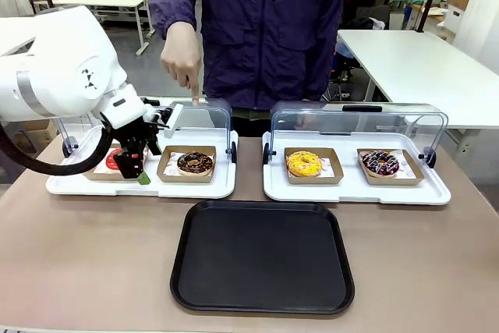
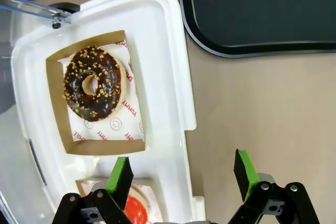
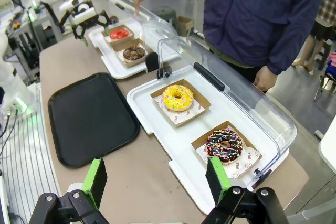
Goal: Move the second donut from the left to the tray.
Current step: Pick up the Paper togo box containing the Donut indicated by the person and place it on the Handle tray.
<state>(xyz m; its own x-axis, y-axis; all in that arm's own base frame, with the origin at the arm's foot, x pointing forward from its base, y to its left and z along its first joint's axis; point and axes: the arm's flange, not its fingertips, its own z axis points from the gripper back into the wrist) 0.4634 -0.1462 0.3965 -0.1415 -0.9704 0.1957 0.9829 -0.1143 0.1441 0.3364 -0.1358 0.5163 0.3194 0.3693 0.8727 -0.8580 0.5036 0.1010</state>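
Jaws apart; "YUMMY" paper (image 2: 118, 125) under donut (image 2: 106, 94)

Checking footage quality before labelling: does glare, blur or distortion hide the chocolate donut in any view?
Front view: sharp, evenly lit; chocolate donut plain. Left wrist view: crisp close-up, black tray rim bowed by the wide lens. Right wrist view: donut small and distant; highlights on the nearer clear lid.

Open lid (image 1: 212, 118) behind donut (image 1: 194, 164), hand (image 1: 181, 56) above
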